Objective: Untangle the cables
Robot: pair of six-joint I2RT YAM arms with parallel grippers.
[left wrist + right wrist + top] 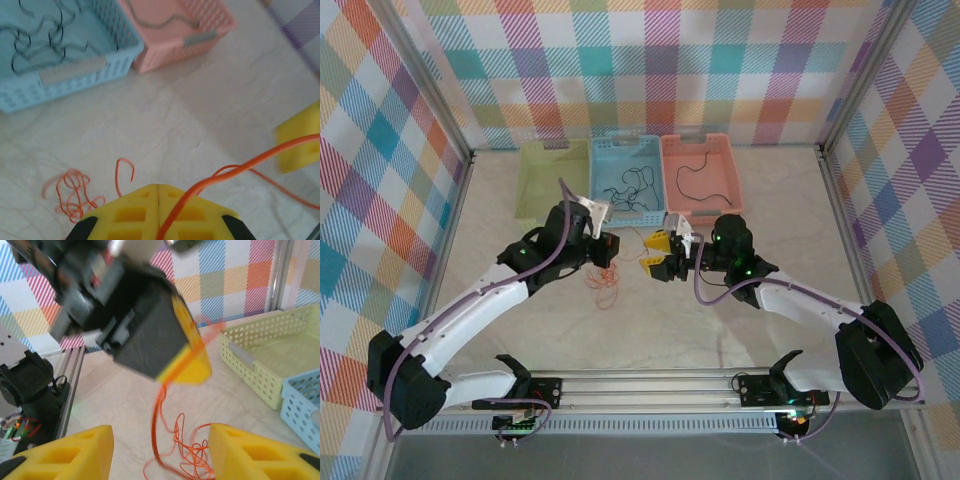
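**Entry: orange cable (227, 172), last loose item.**

- **Location:** middle of the counter (770, 225), a little toward its left edge. One stretch is raised off the surface. The rest lies in loose loops on the counter just below the two grippers.
- **Already sorted:** the dark grey cable (626, 190) lies in the blue basket (75, 82). The black cable (170, 21) lies in the pink basket (165, 52). Both baskets stand along the far edge of the counter.
- **Unfilled:** the yellow-green basket (250, 362) is at the left end of that far row, with no cable seen in it.
- **Left gripper (158, 192):** jaws pressed fully together, pinching the orange cable. The strand leaves the seam between the yellow pads and slants away toward the right gripper.
- **Right gripper (160, 440):** jaws parted about halfway and holding nothing. The hanging strand is seen beyond the gap between its pads, and contact cannot be told.
- **Step in hand (judged):** the orange cable is being passed to the left gripper alone, ready for delivery.
- **Next move (judged):**
  - Lift enough to draw the trailing loops off the counter.
  - Carry toward the far-left corner and let go over the yellow-green basket.
  - The slack needs to clear the basket wall without snagging.
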